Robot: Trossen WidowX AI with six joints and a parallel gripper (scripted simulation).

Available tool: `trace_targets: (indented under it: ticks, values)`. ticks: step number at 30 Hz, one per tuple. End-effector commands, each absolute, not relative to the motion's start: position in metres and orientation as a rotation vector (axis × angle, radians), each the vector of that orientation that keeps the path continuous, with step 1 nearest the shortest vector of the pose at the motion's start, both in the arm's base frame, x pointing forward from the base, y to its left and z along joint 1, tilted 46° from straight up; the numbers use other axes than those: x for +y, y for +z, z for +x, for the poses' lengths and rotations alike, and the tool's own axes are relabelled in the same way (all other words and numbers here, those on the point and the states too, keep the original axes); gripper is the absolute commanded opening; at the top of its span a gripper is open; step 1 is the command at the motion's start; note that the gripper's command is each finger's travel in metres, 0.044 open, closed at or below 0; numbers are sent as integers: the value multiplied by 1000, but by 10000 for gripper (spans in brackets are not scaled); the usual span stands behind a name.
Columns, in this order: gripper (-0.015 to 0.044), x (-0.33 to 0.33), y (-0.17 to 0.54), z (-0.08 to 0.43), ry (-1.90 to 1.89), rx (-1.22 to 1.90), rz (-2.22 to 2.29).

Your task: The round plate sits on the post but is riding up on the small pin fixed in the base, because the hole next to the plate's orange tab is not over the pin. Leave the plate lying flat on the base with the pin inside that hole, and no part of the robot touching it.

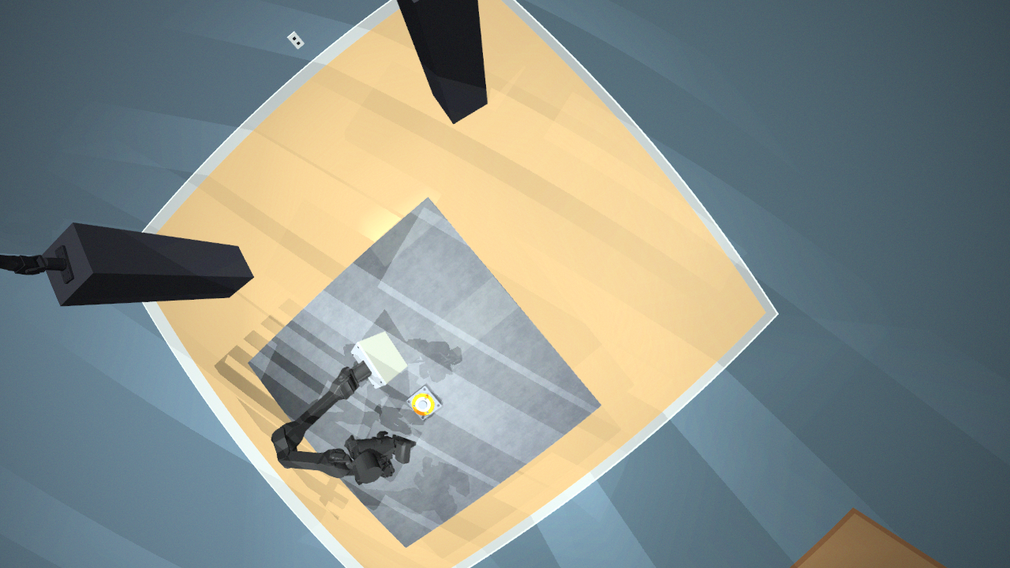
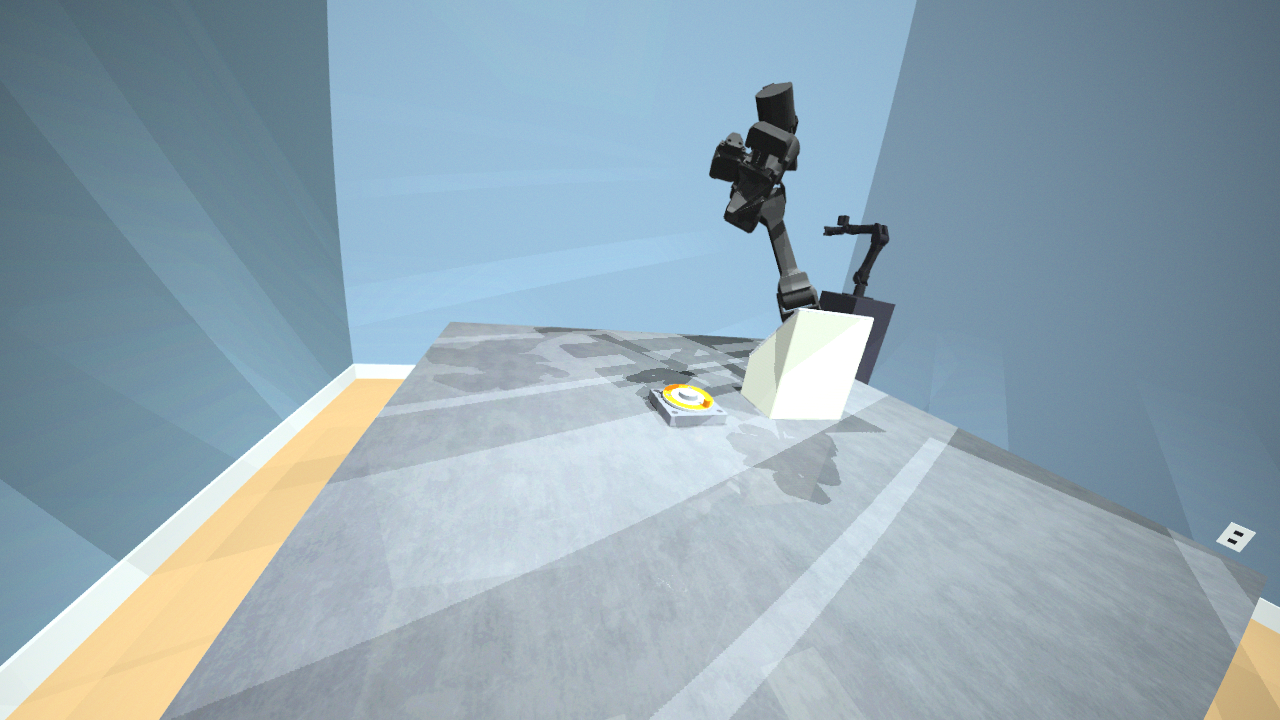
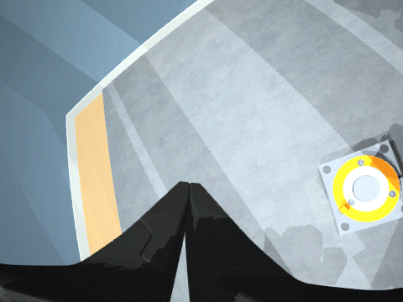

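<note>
Wrist view puts the gripper (image 3: 188, 187) at about seven o'clock, jaws clenched on nothing and tips touching, high above the grey mat (image 3: 235, 90). Well apart at three o'clock, the yellow round plate (image 3: 366, 190) sits on its square base (image 3: 331, 170), its orange tab (image 3: 386, 167) toward eight o'clock.

- No text, label, brand, number or sign can be read in any view.
</note>
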State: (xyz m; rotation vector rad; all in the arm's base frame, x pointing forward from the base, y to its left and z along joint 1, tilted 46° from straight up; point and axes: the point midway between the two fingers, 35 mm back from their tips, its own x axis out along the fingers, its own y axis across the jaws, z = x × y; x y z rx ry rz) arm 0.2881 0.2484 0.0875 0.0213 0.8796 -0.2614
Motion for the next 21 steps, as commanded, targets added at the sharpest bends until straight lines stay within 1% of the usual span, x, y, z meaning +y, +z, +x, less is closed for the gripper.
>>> trace_targets:
  ticks: [1, 3, 7, 9, 11, 14, 21]
  values:
    - [0, 200, 35, 304, -367, 977, -180]
    - [0, 186, 22, 306, -391, 1008, -231]
    - [0, 118, -36, 306, -486, 1191, -462]
    - [0, 87, -59, 299, -516, 1286, -554]
    - [0, 74, -69, 294, -526, 1330, -591]
    - [0, 33, -96, 275, -545, 1484, -705]
    - [0, 31, -100, 279, -545, 1496, -713]
